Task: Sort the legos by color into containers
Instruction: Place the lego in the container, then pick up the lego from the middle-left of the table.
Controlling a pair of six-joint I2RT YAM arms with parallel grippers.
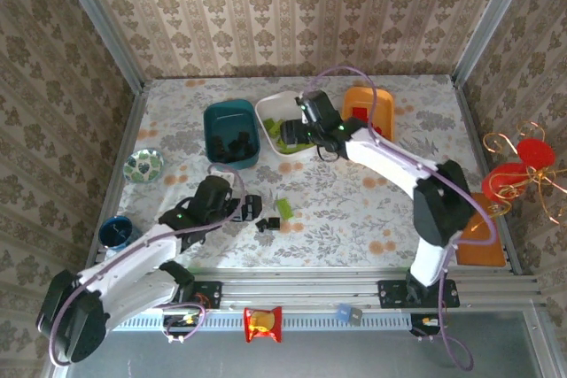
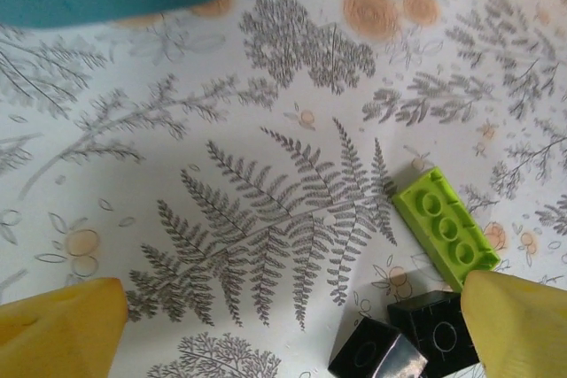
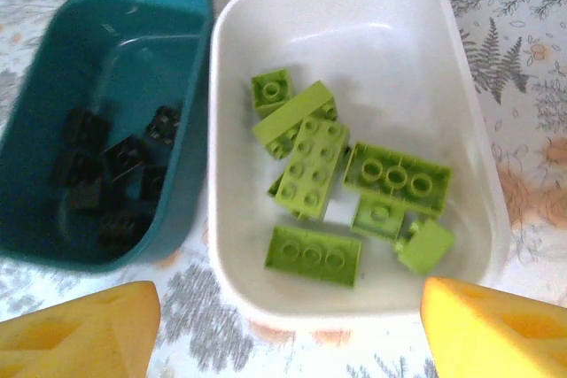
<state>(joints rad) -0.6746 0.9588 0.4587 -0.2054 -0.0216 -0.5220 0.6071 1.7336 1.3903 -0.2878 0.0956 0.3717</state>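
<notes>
Nearest the arm bases, the left gripper [image 1: 246,208] hovers low over the patterned table [image 1: 354,192], jaws spread wide and holding nothing. In the left wrist view its yellow fingers [image 2: 62,325] flank the floral tabletop. Near the right-hand finger lie one lime green lego [image 2: 445,227] and, just beside it, two black legos [image 2: 430,329] that touch each other. Farther back stand three containers in a row: a dark teal tub [image 3: 115,15] holding black bricks [image 3: 115,165], a white tub [image 3: 372,24] holding lime bricks [image 3: 310,161], and an orange tub [image 1: 381,104] holding red bricks [image 1: 357,112]. The right gripper [image 3: 288,334] hangs over the white tub's near rim, jaws wide apart and empty.
</notes>
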